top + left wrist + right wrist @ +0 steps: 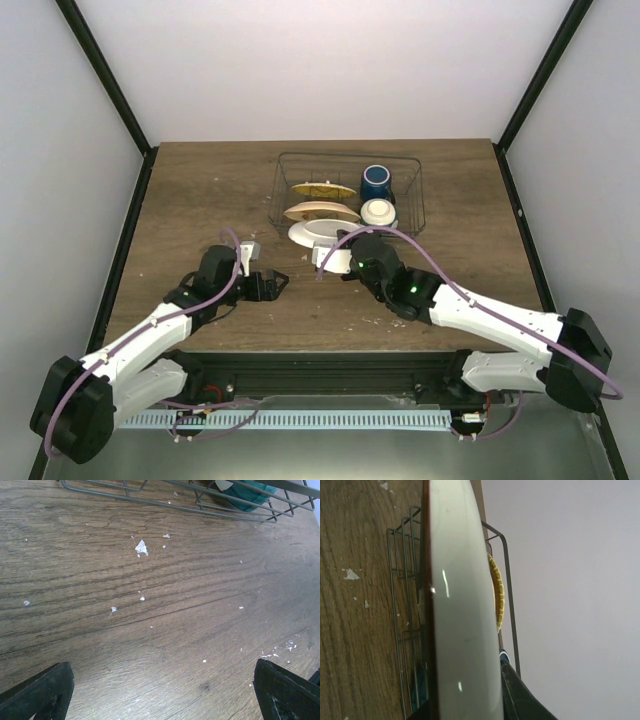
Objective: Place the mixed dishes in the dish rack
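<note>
Largely, white plate (pixel 465 605) hides dish rack (pixel 406 630) — wrist view.

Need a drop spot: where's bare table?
Bare table left of the rack and right of it, out to the edges. Crowded: inside the rack (plates, mug, bowl) and its near side, where the right arm holds a white plate.

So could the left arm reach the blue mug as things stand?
Probably not: the mug sits far right in the rack, and the right hand, gripping a white plate, lies between it and the left hand.
</note>
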